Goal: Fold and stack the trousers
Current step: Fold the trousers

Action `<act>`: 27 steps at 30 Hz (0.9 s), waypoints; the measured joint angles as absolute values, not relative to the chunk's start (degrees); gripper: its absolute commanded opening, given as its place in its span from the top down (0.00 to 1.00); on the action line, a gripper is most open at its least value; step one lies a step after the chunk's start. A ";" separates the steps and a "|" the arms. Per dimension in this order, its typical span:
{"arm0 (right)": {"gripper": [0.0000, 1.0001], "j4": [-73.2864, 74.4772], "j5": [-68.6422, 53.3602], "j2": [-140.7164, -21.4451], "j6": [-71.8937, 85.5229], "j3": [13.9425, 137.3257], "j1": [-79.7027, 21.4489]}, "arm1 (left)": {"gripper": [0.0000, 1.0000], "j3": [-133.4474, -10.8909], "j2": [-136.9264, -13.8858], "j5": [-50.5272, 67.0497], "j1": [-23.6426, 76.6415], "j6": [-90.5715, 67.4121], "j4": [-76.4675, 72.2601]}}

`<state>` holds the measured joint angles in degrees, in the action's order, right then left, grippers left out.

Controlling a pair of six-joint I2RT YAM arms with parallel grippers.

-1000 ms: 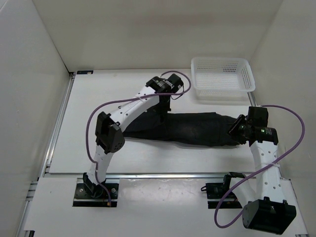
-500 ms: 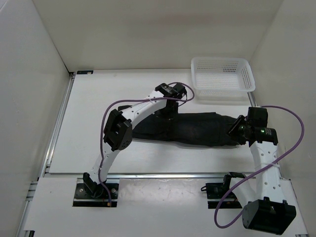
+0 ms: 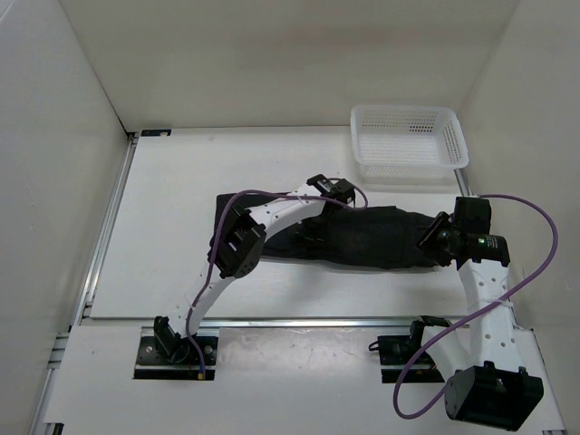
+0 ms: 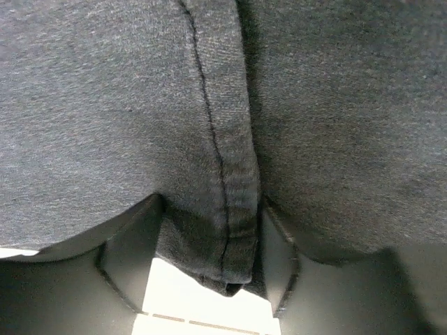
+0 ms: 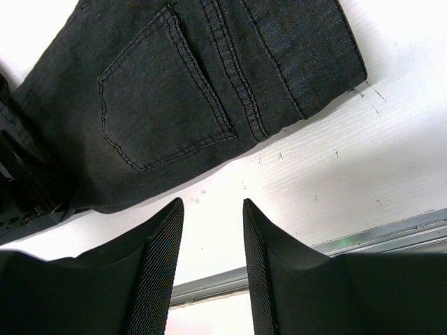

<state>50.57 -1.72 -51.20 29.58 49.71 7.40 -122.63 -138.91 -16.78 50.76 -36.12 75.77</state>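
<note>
The black trousers (image 3: 381, 237) lie lengthwise across the middle of the table, waist toward the right. My left gripper (image 3: 315, 225) is over their middle, closing on a seamed fold of the cloth; in the left wrist view the cloth (image 4: 314, 105) fills the frame and hangs between the jaws of that gripper (image 4: 209, 209). My right gripper (image 3: 435, 237) sits at the waist end, open and empty. In the right wrist view the waist and back pocket (image 5: 160, 98) lie just beyond the gripper (image 5: 211, 209), apart from it.
A white mesh basket (image 3: 408, 136) stands at the back right, just behind the trousers. White walls close in the table on the left, back and right. A metal rail (image 3: 299, 319) runs along the near edge.
My left arm has come down to the trousers' middle, and its gripper has opened and begun closing on the cloth. The right arm has not moved.
</note>
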 measured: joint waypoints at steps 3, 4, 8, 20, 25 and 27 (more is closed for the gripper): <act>0.55 50.57 -1.72 -51.20 29.56 49.71 7.40 | 0.68 -122.26 -138.91 -17.58 50.83 -36.71 75.77; 0.55 50.57 -1.72 -51.20 29.56 49.71 7.40 | 0.75 -122.08 -138.91 -17.85 50.83 -37.01 75.79; 0.55 50.57 -1.72 -51.20 29.56 49.71 7.40 | 0.90 -121.56 -138.87 -19.16 50.81 -37.01 76.12; 0.55 50.57 -1.72 -51.20 29.56 49.71 7.40 | 0.90 -120.86 -128.22 -19.51 49.87 -35.99 76.69; 0.55 50.57 -1.72 -51.20 29.56 49.71 7.40 | 0.90 -120.86 -122.96 -18.74 49.95 -35.94 76.62; 0.55 50.57 -1.72 -51.20 29.56 49.71 7.40 | 0.90 -120.62 -122.34 -18.17 50.19 -35.99 76.05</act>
